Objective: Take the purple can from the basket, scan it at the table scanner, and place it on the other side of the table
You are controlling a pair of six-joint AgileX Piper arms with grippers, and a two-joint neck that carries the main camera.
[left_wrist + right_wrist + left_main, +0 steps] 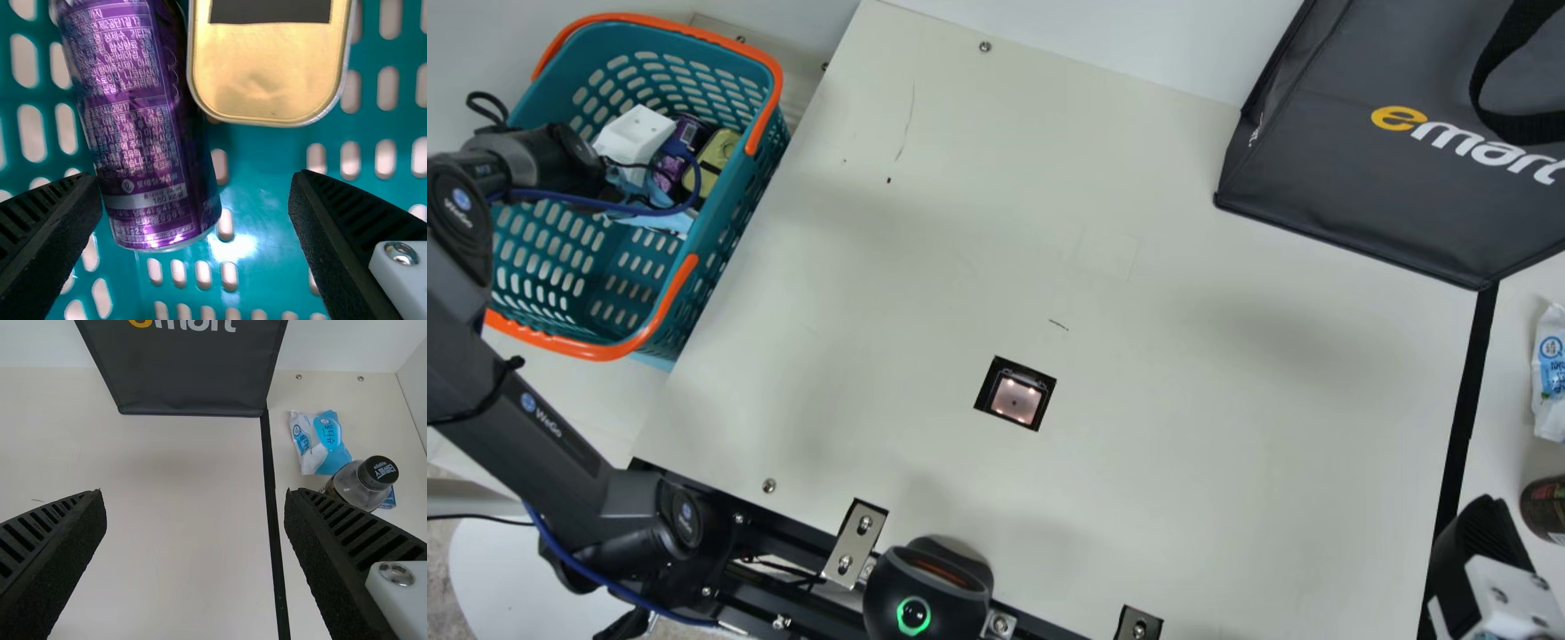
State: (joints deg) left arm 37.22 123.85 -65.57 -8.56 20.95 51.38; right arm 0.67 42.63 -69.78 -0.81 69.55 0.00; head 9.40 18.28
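And the left gripper is hanging inside the basket, its two fingers spread wide with nothing between them in their hold. The purple can is lying in there, slanting close along one finger; whether they are touching, I can't tell. That wide spread is presumably giving the fingers room to straddle the can, though they are looking off-centre, so a small shift sideways is probably being called for. The gold tin is sitting right beside the can, and it could be crowding the other finger on the way in.

Over the table, the right gripper is hanging with its fingers well parted, holding nothing. It is likely being kept clear of the scanner, which is sitting between the basket and the far side. Beyond the black strip, the blue-and-white packet and a dark-capped jar are lying, so that side is probably serving as the drop-off.

Now for the murky bits: the can's far end is running out of the left wrist view, and in the main view a blue cable is crossing in front of the basket's contents. Something pale blue is bunching beneath the gripper there, and I can't make out what.
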